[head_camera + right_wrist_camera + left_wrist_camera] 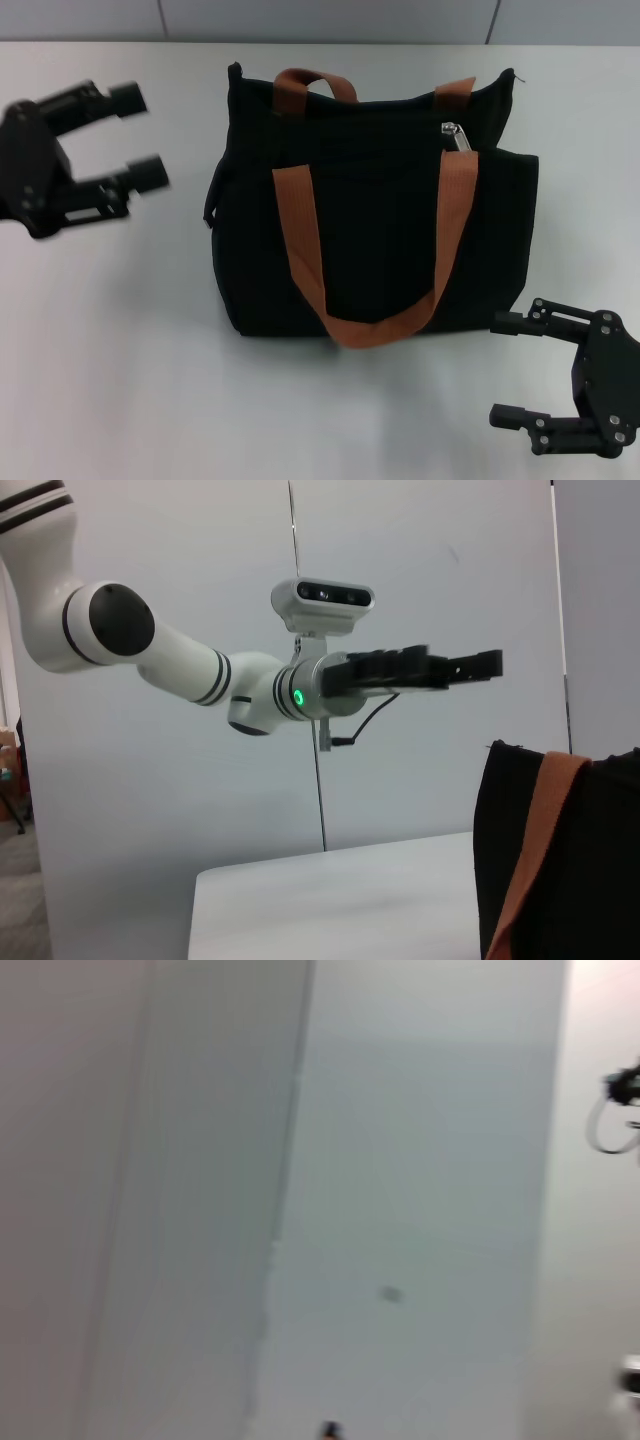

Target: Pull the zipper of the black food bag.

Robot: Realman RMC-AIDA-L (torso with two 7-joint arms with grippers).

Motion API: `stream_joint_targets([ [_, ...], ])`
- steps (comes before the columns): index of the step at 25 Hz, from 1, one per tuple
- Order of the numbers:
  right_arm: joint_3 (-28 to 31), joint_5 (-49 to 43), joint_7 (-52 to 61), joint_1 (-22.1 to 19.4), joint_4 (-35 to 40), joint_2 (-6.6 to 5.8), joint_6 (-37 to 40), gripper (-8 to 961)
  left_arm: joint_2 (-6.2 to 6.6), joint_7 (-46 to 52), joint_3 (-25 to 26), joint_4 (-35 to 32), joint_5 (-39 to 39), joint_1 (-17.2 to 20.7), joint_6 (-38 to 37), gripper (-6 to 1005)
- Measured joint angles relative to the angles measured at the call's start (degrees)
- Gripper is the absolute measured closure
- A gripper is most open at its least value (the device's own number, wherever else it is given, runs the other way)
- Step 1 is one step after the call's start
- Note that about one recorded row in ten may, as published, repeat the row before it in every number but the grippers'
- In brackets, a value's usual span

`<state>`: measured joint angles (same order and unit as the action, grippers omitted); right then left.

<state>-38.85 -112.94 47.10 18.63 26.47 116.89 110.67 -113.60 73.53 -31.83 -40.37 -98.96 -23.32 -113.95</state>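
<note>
We see the zipper (pixel 456 136) at the right end of the black food bag's (pixel 380 220) upper edge, far-left of our right gripper (pixel 510 368), which is nearer, wide open, empty. Left gripper (pixel 148 135) hangs open left of the bag, well apart.

A plain white table (pixel 120 340) stands before pale grey wall panels (pixel 330 20).

Blurred throughout in the left wrist view, showing only pale panels and a dark cable loop (pixel 607 1125). Cut off at the right wrist view's edge: black food bag (pixel 590 880). Right hand (pixel 520 370) cropped at the frame's lower corner in the head view.
</note>
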Motion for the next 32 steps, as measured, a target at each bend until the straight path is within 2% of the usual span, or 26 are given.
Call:
stream_joint_targets([
  [3,0.0,0.0,0.0,0.3,-0.6,0.00,-0.3,141,-0.76,-1.4,-4.2,0.4,0.0,-0.1,-0.6,296],
  [4,-0.1,0.0,0.1,0.4,-0.7,0.00,-0.6,141,-1.34,-3.6,-7.5,1.5,-0.1,-0.1,-0.6,271],
  [5,-0.1,0.0,0.1,0.4,-0.7,0.00,-0.6,141,-1.34,-3.6,-7.5,1.5,-0.1,-0.1,-0.6,247],
  [8,-0.1,0.0,0.1,0.7,-0.8,0.01,-1.0,141,-2.01,-8.6,-12.1,4.5,-0.4,0.3,-0.6,173],
  [9,-0.2,0.0,0.1,0.8,-1.2,0.00,-1.3,141,-2.31,-11.6,-14.6,6.7,-0.7,0.9,-0.3,173],
  [11,-0.2,0.0,0.1,0.9,-1.5,0.00,-1.5,141,-2.46,-13.5,-16.3,8.0,-1.2,1.8,0.3,173],
  [16,-0.7,-1.0,0.1,1.1,-2.7,0.10,-3.6,141,-2.66,-18.6,-16.9,10.8,-3.4,3.7,1.2,173],
  [19,-0.7,-3.4,-0.1,1.1,-2.8,0.85,-5.3,142,-2.65,-21.8,-17.1,13.9,-5.6,4.2,3.8,173],
  [24,-0.7,-6.0,-0.3,1.5,-2.8,1.40,-6.8,142,-2.74,-22.4,-17.2,16.5,-9.9,3.7,6.4,173],
  [32,-0.7,-6.1,-0.4,1.8,-3.1,1.41,-7.0,141,-2.85,-22.9,-17.3,17.0,-10.6,3.7,6.7,172],
])
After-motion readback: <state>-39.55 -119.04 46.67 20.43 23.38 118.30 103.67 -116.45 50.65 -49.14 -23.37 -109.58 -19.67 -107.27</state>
